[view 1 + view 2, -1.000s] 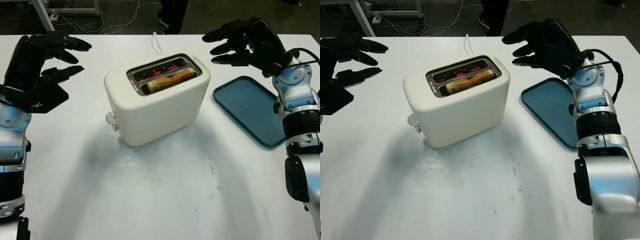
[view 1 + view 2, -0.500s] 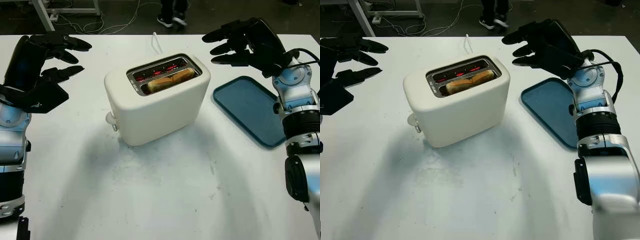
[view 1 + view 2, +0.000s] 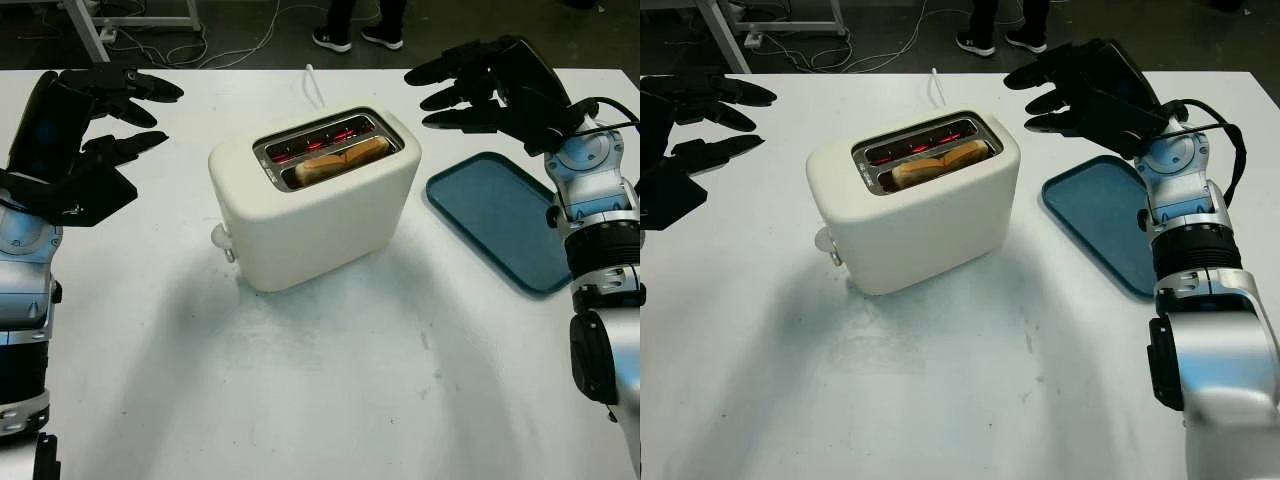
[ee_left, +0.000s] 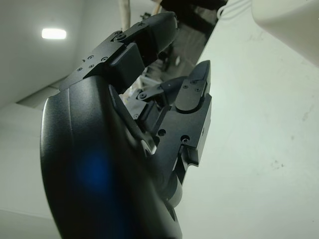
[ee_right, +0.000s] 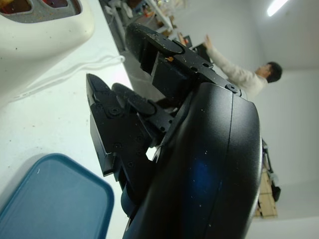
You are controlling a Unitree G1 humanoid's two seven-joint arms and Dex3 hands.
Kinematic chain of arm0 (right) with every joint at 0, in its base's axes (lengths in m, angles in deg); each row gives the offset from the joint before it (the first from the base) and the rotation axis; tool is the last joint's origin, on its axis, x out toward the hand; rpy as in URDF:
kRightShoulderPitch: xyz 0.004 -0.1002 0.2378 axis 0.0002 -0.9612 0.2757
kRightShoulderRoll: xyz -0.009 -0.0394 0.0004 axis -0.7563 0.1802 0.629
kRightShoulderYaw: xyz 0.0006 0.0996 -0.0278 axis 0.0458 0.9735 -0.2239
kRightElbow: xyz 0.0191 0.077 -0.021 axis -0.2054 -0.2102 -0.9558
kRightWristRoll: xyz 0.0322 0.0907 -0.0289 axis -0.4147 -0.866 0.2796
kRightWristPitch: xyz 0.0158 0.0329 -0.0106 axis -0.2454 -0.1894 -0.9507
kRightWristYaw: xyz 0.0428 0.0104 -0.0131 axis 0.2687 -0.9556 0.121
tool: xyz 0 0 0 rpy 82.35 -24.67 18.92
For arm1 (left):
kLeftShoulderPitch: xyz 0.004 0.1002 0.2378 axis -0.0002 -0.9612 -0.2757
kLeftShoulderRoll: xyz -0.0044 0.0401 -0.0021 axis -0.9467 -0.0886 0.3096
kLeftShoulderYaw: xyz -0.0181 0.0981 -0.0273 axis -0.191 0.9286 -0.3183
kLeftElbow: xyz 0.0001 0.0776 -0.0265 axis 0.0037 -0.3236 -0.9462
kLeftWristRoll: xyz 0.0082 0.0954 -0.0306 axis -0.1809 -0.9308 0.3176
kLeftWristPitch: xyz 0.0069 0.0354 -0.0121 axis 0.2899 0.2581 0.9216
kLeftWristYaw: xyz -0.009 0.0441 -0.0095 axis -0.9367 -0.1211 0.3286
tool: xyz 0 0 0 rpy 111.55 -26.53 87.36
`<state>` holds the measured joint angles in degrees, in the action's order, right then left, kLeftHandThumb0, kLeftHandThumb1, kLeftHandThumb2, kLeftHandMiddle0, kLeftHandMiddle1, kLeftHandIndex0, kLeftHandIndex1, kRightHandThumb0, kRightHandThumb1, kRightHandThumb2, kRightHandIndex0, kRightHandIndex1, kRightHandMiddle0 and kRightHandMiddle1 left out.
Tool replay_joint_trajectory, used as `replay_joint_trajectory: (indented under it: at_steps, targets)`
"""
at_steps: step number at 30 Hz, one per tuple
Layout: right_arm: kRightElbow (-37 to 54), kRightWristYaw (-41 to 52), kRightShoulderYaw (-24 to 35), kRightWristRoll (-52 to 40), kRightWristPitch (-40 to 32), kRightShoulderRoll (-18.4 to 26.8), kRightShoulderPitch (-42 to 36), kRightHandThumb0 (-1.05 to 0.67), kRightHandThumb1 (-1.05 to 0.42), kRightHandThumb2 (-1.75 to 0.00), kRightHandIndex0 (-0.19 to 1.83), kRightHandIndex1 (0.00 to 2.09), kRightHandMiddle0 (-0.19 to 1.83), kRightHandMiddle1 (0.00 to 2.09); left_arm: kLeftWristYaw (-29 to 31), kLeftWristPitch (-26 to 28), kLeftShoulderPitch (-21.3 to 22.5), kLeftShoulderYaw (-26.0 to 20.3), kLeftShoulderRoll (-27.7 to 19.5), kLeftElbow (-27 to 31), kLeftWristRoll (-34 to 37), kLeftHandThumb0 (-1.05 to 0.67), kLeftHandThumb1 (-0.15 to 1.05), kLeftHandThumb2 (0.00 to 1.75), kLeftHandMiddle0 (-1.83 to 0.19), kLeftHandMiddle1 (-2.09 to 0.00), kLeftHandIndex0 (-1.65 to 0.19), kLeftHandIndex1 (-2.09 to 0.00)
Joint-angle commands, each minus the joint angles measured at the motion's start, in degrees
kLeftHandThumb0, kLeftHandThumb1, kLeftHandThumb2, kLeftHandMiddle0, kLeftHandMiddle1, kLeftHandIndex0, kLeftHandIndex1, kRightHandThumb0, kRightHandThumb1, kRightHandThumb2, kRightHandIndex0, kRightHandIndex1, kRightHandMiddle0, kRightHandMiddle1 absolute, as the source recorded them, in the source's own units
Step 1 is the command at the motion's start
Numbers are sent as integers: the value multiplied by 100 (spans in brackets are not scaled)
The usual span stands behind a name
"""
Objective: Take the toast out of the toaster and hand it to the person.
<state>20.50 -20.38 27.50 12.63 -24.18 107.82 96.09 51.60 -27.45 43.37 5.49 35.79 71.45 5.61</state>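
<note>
White bench [image 3: 330, 400] carries toaster [image 3: 310, 215] mid-bench, toast [image 3: 340, 160] inside; left robot hand [image 3: 85, 125] and right robot hand [image 3: 490, 85] open, flanking it

The toaster [image 3: 315, 205] has a smooth cream shell that looks like matt plastic, with a shiny metal frame around its 2 slots. The toast [image 3: 342, 160] looks dry, with a rough brown crust. The tray [image 3: 505, 220] is smooth dark teal plastic. The table [image 3: 330, 390] is matt white with small scuffs. Both hands, left hand [image 3: 75, 140] and right hand [image 3: 495, 85], have glossy black plastic shells.
</note>
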Motion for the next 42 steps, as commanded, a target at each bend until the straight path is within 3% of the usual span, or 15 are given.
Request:
replay_joint_trajectory:
  at_steps: [1, 33, 42]
  targets:
    - [54, -10, 20, -39, -80, 42, -7, 4, -76, 0, 112, 1, 99, 0, 46, -14, 52, -7, -53, -21, 43, -3, 84, 0, -75, -85, -82, -40]
    - [2, -49, 114, -191, 34, 0, -30, 9, -74, 0, 114, 1, 102, 1, 32, -16, -278, -182, -41, 321, 138, -1, 82, 0, -72, -82, -82, -39]
    - [46, -95, 26, -56, 67, 70, -31, 1, -73, 0, 116, 2, 102, 1, 41, 1, -256, -183, -9, 343, 197, 2, 83, 0, -74, -82, -83, -38]
